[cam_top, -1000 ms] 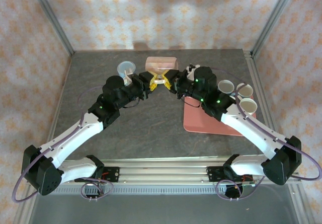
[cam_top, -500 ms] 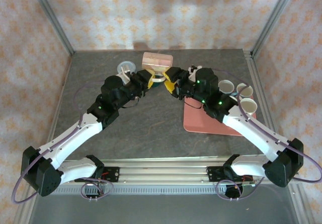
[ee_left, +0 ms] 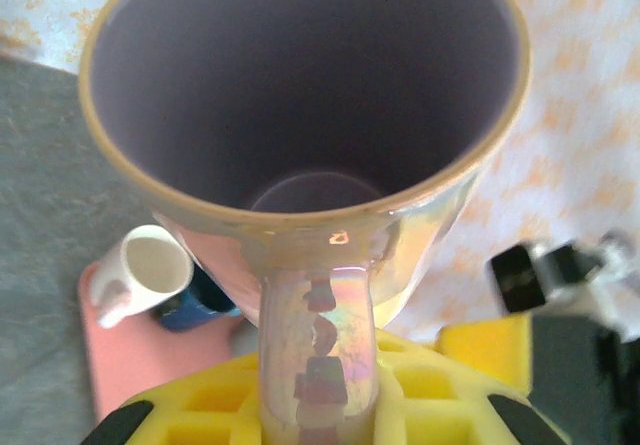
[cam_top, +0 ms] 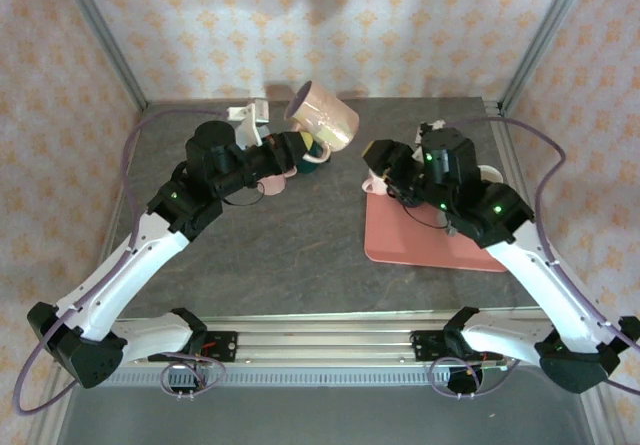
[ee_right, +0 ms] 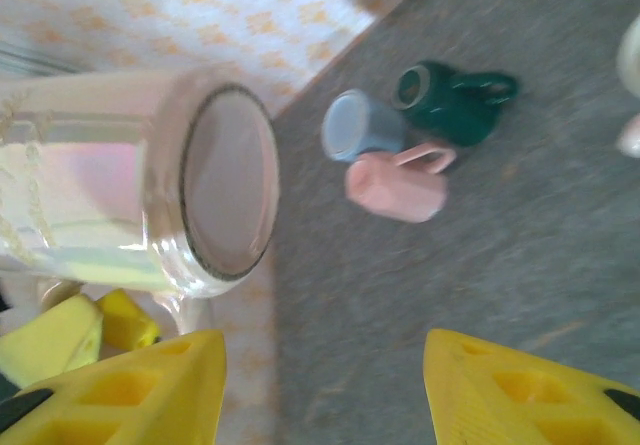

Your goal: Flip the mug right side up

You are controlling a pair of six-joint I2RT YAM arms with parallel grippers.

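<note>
The mug [cam_top: 327, 117] is pink and iridescent. It hangs in the air over the back of the table, tipped on its side. My left gripper [cam_top: 293, 147] is shut on its handle [ee_left: 318, 350]. In the left wrist view the mug's dark open mouth [ee_left: 300, 85] faces the camera, with the handle between the yellow fingers [ee_left: 210, 405]. My right gripper [cam_top: 377, 161] stands open to the right of the mug, apart from it. In the right wrist view the mug's base [ee_right: 228, 185] shows at upper left, above the spread yellow fingers [ee_right: 140, 395].
A blue mug [ee_right: 355, 125], a green mug [ee_right: 455, 95] and a small pink mug [ee_right: 400, 185] sit on the grey table below the raised mug. A pink tray [cam_top: 420, 240] lies at the right, with a white cup [ee_left: 150, 270] on it.
The right gripper opened, let go of the mug and drew back to the right. The left arm kept hold of the mug in the air and turned it.
</note>
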